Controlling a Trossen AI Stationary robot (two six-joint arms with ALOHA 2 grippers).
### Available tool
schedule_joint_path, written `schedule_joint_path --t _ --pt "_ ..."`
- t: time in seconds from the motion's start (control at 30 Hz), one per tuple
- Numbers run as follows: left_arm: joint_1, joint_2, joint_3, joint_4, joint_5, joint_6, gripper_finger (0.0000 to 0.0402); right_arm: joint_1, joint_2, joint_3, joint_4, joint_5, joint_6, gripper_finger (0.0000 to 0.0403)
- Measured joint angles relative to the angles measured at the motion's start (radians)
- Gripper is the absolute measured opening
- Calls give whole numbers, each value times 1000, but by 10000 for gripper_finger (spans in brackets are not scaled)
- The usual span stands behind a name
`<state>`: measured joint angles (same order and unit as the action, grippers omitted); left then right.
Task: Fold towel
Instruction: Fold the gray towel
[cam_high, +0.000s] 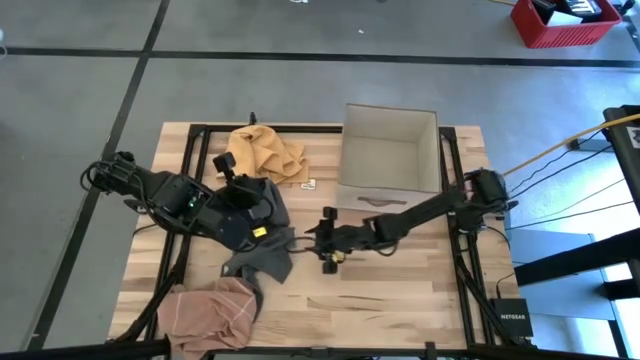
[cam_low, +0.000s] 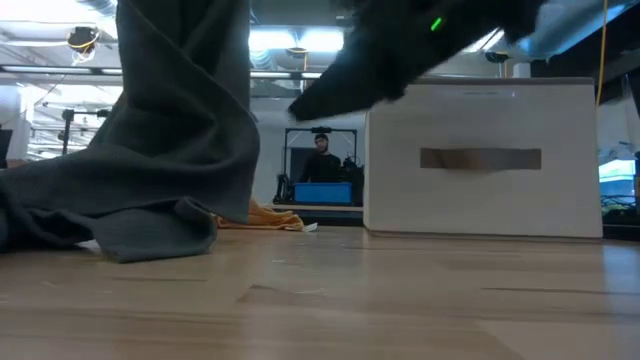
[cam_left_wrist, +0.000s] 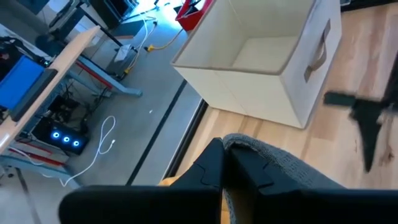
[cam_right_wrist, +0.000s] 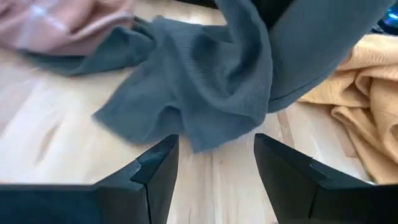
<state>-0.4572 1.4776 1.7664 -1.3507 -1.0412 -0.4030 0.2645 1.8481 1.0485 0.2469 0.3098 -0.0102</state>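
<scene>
The wooden table (cam_high: 400, 290) carries everything. At its far side stands an open white box (cam_high: 390, 160) with a slot handle on its near wall. The grey towel (cam_high: 262, 230) lies left of the middle, part of it lifted off the table and hanging in folds, the rest trailing on the wood toward the near edge. A pink cloth (cam_high: 212, 315) is bunched at the near left corner, touching the towel's trailing end, and a yellow cloth (cam_high: 265, 153) lies crumpled at the far side, just left of the box.

The left claw (cam_left_wrist: 225, 163) is pressed together, pinching a raised edge of the towel above the table. The right arm reaches in from the right, and the right claw (cam_right_wrist: 214, 165) hangs low over the bare wood with its fingers spread, just right of the towel's lower edge and not touching it; the hanging fold lies straight ahead of it, between its fingers in the wrist view.
</scene>
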Motion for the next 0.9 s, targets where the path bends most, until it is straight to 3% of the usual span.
schedule_joint_path --t 0.2,0.43,0.67,0.77,0.9 --pt "0 0 0 1 1 -1 4 -62 113 1 100 -29 79 213" --pt "0 0 0 2 1 11 7 -139 198 1 210 -173 141 213" --pt "0 0 0 2 1 11 3 -147 231 1 354 -270 190 212" --pt "0 0 0 1 2 11 2 -146 231 1 383 -267 190 194" --pt "0 0 0 1 1 11 8 -148 231 6 384 -225 189 129"
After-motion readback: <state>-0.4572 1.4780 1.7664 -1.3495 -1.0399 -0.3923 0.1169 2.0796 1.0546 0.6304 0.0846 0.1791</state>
